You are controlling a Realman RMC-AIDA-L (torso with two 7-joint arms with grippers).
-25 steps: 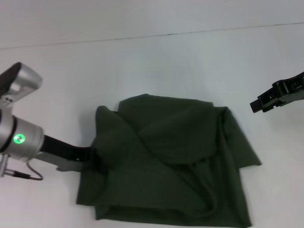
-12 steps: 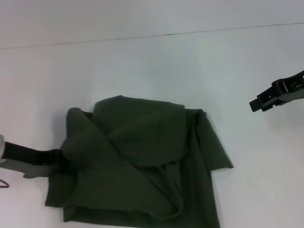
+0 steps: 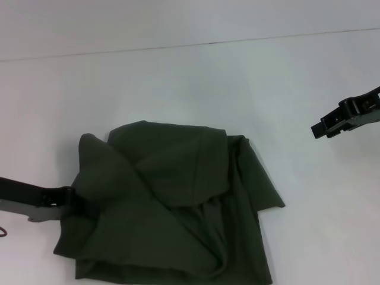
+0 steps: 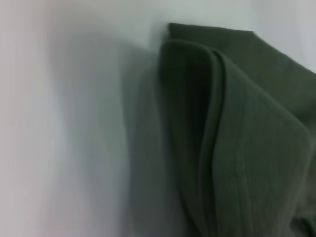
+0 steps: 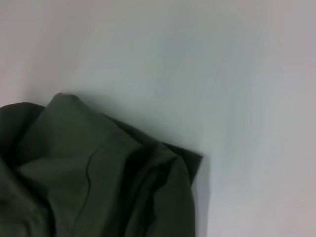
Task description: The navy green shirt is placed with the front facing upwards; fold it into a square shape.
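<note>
Left claw (image 3: 70, 199), clamped on navy green shirt (image 3: 172, 208) edge, had dragged bundle leftward across counter (image 3: 178, 77); right claw (image 3: 323, 129) idle, grip unclear.

You are looking at a plain test room, like a lab: a big bare white table (image 3: 196, 83) with a white wall (image 3: 178, 21) behind it.

Head camera looks down over the counter (image 3: 196, 77); both wrist cameras hover close, all sharing the shirt (image 3: 172, 208).
</note>
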